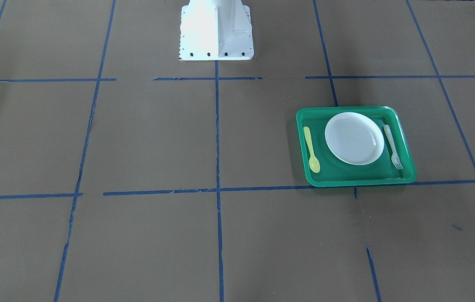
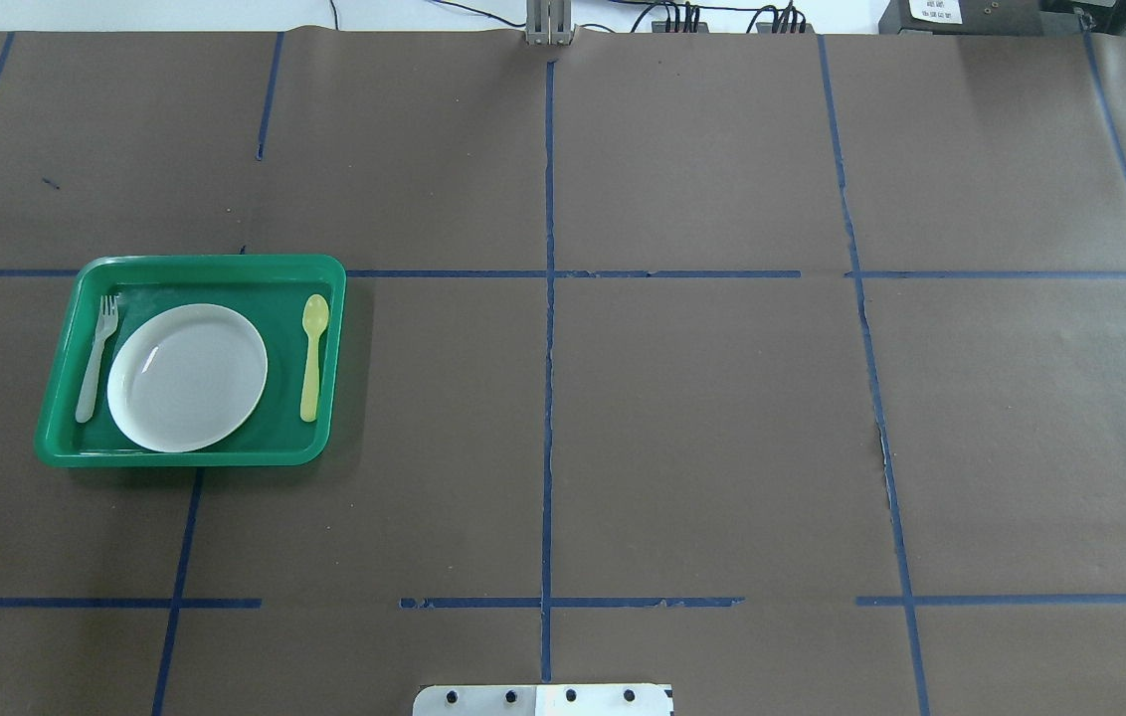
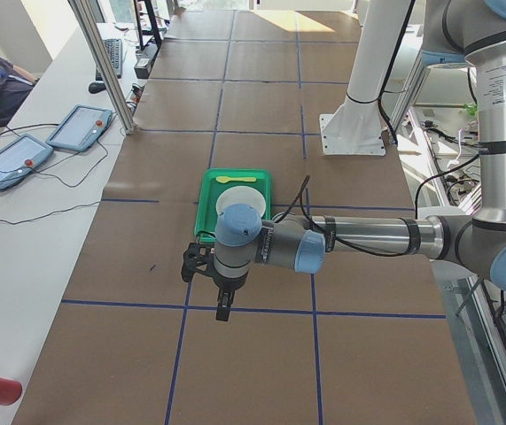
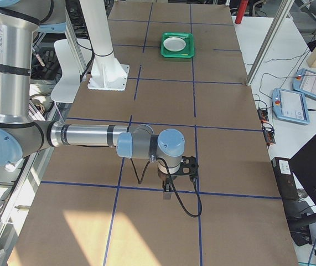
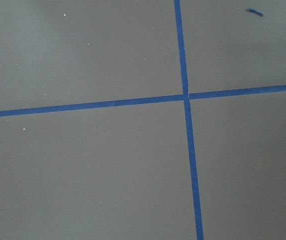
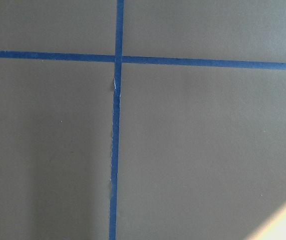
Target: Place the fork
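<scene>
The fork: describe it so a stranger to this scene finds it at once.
In the overhead view, a green tray lies on the table's left half, a white plate inside it. The fork lies left of the plate. It is pale, translucent and tined; the spoon opposite is yellow.

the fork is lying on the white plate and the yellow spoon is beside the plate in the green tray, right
Not quite: the fork lies on the green tray floor beside the white plate, not on it. The yellow spoon is beside the plate too, as the overhead exterior view shows.
</scene>
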Tool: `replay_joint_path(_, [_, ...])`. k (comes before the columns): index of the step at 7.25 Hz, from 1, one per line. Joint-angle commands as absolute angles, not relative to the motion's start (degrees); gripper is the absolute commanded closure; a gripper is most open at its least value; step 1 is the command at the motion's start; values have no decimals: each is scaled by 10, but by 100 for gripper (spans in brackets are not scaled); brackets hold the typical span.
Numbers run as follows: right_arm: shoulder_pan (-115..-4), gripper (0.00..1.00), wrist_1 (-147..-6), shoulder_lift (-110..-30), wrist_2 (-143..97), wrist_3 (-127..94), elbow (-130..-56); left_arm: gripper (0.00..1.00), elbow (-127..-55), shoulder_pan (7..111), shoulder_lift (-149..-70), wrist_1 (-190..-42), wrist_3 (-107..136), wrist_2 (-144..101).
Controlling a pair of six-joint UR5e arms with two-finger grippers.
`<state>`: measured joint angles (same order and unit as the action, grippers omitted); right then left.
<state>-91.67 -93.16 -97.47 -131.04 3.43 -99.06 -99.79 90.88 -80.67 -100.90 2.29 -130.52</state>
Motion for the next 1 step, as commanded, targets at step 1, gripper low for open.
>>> replay_joint_path(1, [-917, 0, -932, -975, -1310, 34, -991, 0, -998, 909, -806, -1009, 23, -1305])
